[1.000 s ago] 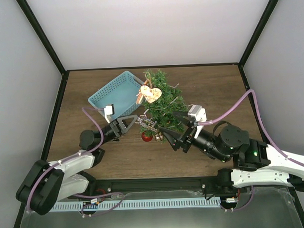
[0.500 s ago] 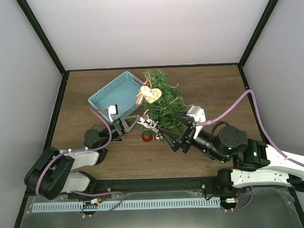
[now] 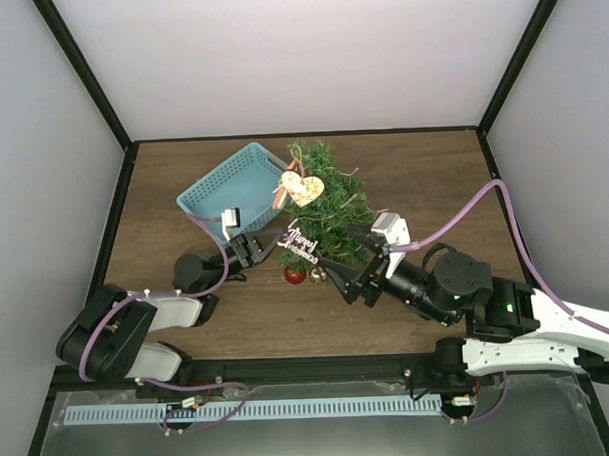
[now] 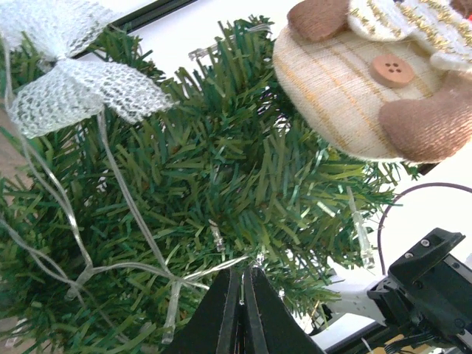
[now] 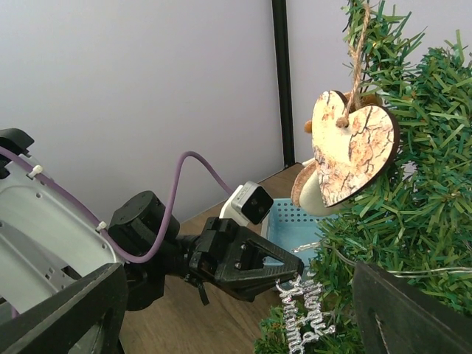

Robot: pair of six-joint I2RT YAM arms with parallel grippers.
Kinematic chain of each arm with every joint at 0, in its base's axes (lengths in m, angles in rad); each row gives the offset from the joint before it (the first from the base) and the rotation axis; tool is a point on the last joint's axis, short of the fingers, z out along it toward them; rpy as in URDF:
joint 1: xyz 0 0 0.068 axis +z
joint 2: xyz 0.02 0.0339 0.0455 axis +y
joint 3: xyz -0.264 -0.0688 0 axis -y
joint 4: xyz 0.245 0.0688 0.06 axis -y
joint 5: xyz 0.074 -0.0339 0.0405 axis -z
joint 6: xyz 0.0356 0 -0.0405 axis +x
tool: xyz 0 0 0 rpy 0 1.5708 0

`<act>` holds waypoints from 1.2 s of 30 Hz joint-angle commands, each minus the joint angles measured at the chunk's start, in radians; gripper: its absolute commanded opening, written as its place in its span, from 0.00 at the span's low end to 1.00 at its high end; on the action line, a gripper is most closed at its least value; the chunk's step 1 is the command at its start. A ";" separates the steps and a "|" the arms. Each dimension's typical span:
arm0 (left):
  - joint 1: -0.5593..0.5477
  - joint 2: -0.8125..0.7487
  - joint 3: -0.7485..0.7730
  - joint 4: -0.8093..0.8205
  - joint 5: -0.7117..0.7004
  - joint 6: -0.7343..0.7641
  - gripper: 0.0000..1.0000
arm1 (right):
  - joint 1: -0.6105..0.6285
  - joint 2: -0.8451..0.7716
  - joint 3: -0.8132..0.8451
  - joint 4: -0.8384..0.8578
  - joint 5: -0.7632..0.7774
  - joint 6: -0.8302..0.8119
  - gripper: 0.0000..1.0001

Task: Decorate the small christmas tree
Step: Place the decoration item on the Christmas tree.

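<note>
Left fingers [image 4: 221, 317], clenched on a silver ornament [image 3: 302, 245], have reached the small christmas tree [image 3: 329, 202]; right fingers [image 5: 66, 313] splayed beside it

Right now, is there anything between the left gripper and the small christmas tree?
Nothing visible stands between them. The left gripper is shut on the silver lettering ornament, and in the left wrist view its tips are right at the branches of the small christmas tree.

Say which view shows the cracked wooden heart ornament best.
Right wrist: the cracked wooden heart ornament hangs large and sharp on twine. Top external shows it small from above; left wrist does not show it.
</note>
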 commanded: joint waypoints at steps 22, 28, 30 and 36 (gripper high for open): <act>-0.014 0.036 0.066 0.275 0.012 0.033 0.15 | 0.005 -0.011 0.040 -0.024 0.029 0.020 0.87; -0.014 0.034 0.062 0.267 0.011 0.039 0.27 | 0.004 -0.013 0.039 -0.026 0.026 0.020 0.87; -0.014 0.037 0.060 0.266 0.011 0.043 0.27 | 0.005 -0.013 0.042 -0.028 0.025 0.019 0.88; -0.013 0.036 0.063 0.265 0.017 0.052 0.16 | 0.005 -0.020 0.040 -0.031 0.026 0.019 0.88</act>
